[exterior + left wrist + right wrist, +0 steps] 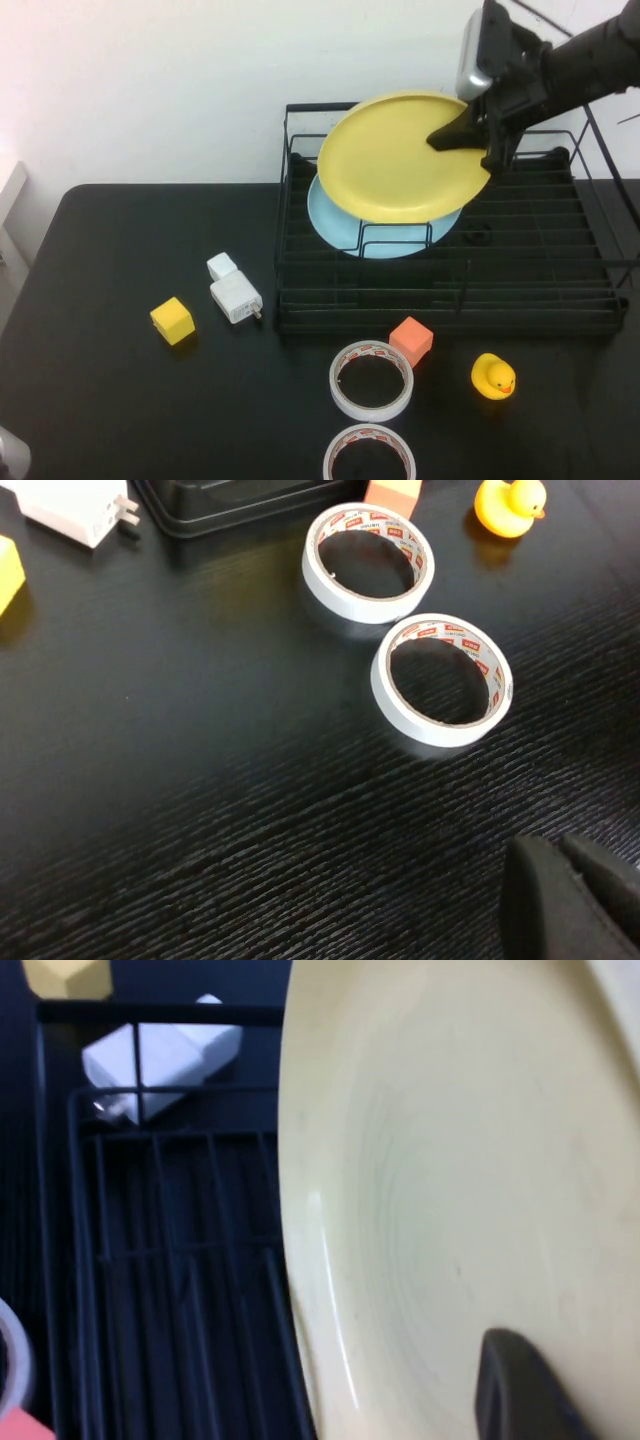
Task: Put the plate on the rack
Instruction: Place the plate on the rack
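Observation:
The yellow plate (pixel 395 158) hangs tilted in the air above the back left part of the black wire rack (pixel 520 262). My right gripper (pixel 468 140) is shut on the plate's right edge, one finger lying across its upper face. In the right wrist view the plate (pixel 450 1190) fills most of the picture, with one dark fingertip (pixel 515 1385) on it. A light blue plate (pixel 375 235) lies in the rack under the yellow one. My left gripper (pixel 575 900) hovers high over the table near the front, its fingers together and empty.
Two tape rolls (pixel 371 380) (pixel 369 455), an orange cube (pixel 411 340) and a yellow rubber duck (pixel 493 376) lie in front of the rack. A yellow cube (pixel 172 320) and a white charger (pixel 234 296) lie to the left.

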You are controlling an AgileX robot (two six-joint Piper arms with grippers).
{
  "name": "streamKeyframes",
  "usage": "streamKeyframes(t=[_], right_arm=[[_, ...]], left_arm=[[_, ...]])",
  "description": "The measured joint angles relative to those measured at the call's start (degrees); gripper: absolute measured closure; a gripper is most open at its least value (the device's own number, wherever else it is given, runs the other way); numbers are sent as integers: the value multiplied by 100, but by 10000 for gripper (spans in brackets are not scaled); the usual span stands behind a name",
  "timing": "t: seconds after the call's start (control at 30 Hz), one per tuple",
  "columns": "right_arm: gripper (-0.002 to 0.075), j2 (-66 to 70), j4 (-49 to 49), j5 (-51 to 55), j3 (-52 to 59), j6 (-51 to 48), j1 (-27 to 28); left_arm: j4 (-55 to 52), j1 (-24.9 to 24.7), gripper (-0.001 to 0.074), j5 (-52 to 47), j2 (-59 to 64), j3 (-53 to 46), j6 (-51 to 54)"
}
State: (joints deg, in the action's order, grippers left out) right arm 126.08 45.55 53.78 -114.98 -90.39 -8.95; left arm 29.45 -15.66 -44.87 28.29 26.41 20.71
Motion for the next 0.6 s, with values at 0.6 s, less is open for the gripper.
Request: streamKeyframes(t=[0.6], right_arm=[[515,174,177,-58,0,164,0]], left_arm=[[-38,0,735,-35,0,0,0]])
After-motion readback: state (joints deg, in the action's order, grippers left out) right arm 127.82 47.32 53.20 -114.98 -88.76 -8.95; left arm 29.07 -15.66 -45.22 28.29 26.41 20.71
